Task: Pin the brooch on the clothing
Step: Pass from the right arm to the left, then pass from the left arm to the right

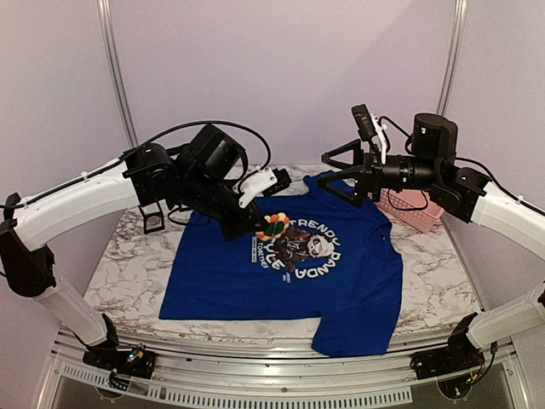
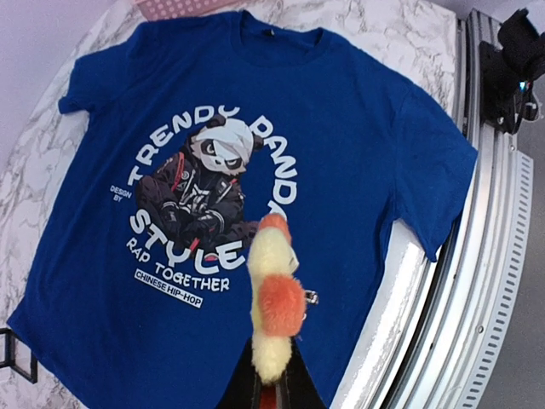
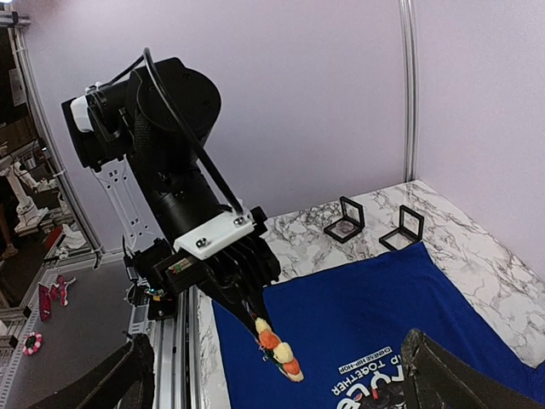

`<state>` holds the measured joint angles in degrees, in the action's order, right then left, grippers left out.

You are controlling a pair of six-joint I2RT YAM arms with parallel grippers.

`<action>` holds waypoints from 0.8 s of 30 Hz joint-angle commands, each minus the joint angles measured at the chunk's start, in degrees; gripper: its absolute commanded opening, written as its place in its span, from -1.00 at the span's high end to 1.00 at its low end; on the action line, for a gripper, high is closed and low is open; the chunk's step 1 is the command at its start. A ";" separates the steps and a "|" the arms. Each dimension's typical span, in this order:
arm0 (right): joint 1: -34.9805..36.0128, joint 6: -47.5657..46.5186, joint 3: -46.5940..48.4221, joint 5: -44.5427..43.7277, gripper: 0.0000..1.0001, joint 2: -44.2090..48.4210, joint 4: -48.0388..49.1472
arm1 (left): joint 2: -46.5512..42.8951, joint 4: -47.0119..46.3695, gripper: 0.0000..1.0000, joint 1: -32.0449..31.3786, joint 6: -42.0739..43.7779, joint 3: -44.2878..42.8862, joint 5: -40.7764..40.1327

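My left pincer pinches the brooch above the shirt so I can pin it. My right pincer hangs spread wide.

Blue T-shirt is laid flat and face up on marble table, panda print and "TRENDY PANDA" lettering exposed, one sleeve lapped over the near edge. Flower brooch, yellow, orange and red petals, is pinched by left gripper, held clear above the print.
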<state>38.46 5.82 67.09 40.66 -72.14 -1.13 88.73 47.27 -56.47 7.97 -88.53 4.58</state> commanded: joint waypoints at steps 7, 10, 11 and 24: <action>-0.19 1.24 -8.07 -0.12 -0.96 2.74 7.54 | 2.37 8.41 1.00 -0.85 -0.64 -5.87 1.29; -0.22 1.76 -10.74 2.67 -0.93 2.43 10.44 | 4.35 12.38 1.00 -1.34 -0.08 -9.32 3.30; -0.15 2.07 -11.51 3.34 -0.92 2.08 11.34 | 5.22 13.28 1.00 -1.43 -0.06 -10.76 4.41; 2.13 3.20 -16.86 6.16 -0.86 -1.67 19.60 | 9.62 12.03 1.00 -1.39 0.30 -17.54 14.59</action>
<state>39.29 7.73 51.44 45.65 -71.90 13.06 97.56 58.85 -57.06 8.14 -103.68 15.90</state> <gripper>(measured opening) 0.936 0.058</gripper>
